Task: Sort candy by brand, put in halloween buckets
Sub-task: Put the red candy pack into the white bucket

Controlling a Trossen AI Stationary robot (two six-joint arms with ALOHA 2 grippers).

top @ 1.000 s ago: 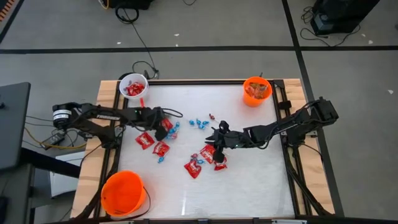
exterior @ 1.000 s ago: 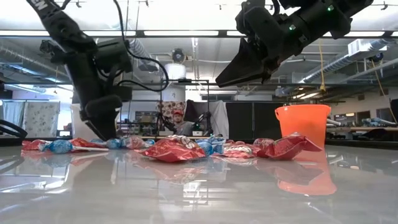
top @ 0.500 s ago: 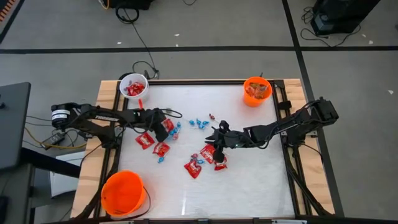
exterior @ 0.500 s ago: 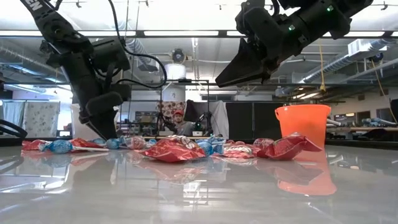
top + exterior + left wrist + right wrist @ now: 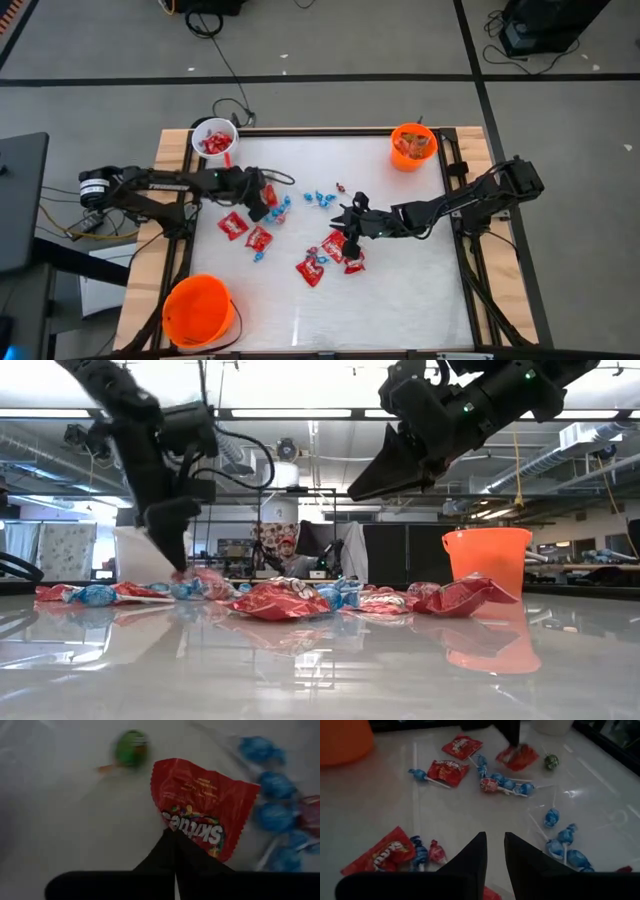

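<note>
- Since a second ago, my left hand (image 5: 174, 837) has closed on the edge of a red Skittles packet (image 5: 202, 807) and has risen a little off the worktop (image 5: 400, 300).
- Both fingers are pressed together on the packet's edge; a green lollipop (image 5: 130, 748) and blue lollipops (image 5: 272, 785) lie near it.
- My right hand (image 5: 493, 851) waits above the middle candy pile (image 5: 330, 258), fingers narrowly apart, holding nothing.
- To do this well, I think I should lift straight up, so the packet does not drag its neighbours, then carry it to the white bucket (image 5: 215, 140), where red packets already lie.
- My grip is only on an edge, so I should move slowly.
</note>
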